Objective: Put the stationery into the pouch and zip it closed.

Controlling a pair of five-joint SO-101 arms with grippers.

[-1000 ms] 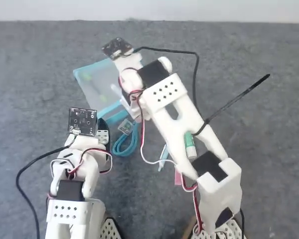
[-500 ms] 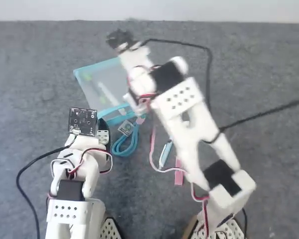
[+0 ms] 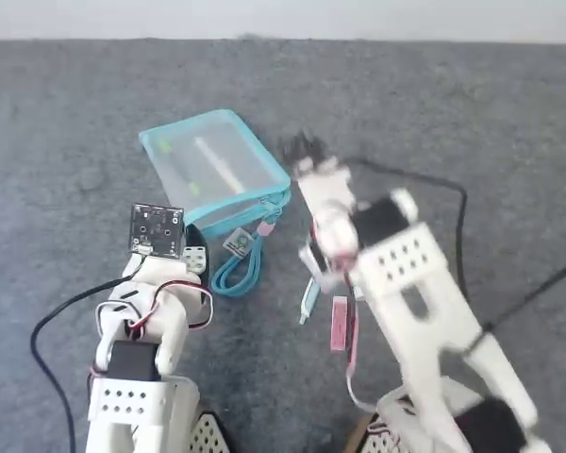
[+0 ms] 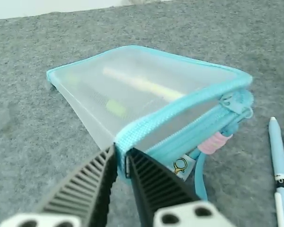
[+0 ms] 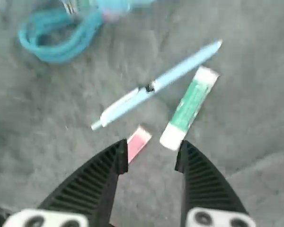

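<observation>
Left gripper [image 4: 121,154] clamped on zipper edge of pouch [image 4: 146,94], which is held up off table [image 3: 75,94] at that edge. Right gripper [image 5: 152,147] partly open, empty, low over eraser [image 5: 139,137]. Glue stick [image 5: 189,108] and pen [image 5: 156,85] just beside, near strap [image 5: 57,40].

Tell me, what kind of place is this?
Probably a robot practice table, maybe in a lab: two white plastic robot arms at a grey felt-like tabletop, with a see-through teal-edged zip pouch and a light blue pen laid out.
</observation>
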